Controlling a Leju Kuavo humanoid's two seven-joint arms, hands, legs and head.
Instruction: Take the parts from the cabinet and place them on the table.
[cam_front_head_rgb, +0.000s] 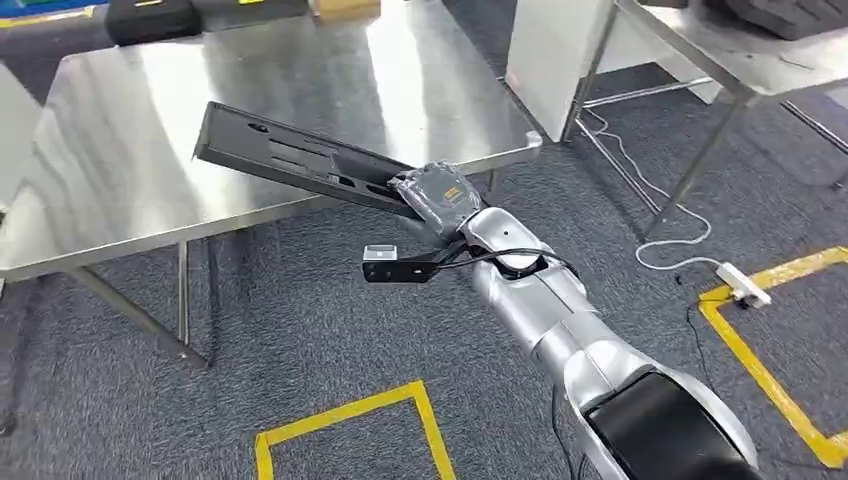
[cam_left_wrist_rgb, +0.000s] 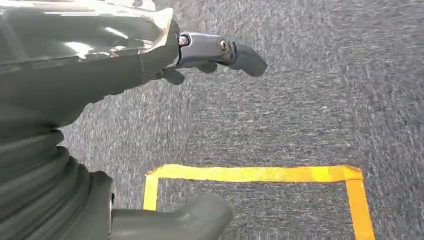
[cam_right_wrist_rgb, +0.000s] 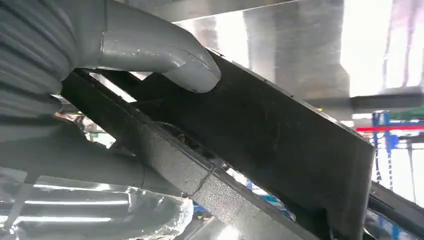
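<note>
My right hand (cam_front_head_rgb: 438, 197) grips one end of a long black part (cam_front_head_rgb: 300, 160), a flat plastic panel with slots cut in it, and holds it out tilted over the near right corner of the steel table (cam_front_head_rgb: 130, 150); the far end of the part reaches toward the middle of the tabletop and sits higher than the end I hold. In my right wrist view my thick grey thumb (cam_right_wrist_rgb: 165, 57) presses on the dark face of the part (cam_right_wrist_rgb: 270, 140), with the bright top of the table behind it; I cannot tell whether the part touches the tabletop anywhere. My left hand (cam_left_wrist_rgb: 200, 55) hangs over the grey carpet (cam_left_wrist_rgb: 280, 115), its fingers spread and holding nothing, above a corner of yellow floor tape (cam_left_wrist_rgb: 250, 173). Around me, a dark case (cam_front_head_rgb: 150, 18) sits at the far edge of the table. To the right stands a second steel table (cam_front_head_rgb: 740, 50) with something dark on its top, and a white panel (cam_front_head_rgb: 555, 50) stands between the two tables. A white cable (cam_front_head_rgb: 640, 190) trails across the carpet under that second table to a white power strip (cam_front_head_rgb: 742, 283), which lies beside another yellow tape line on the floor. The small camera bracket (cam_front_head_rgb: 395, 265) on my right wrist juts out below the held part.
</note>
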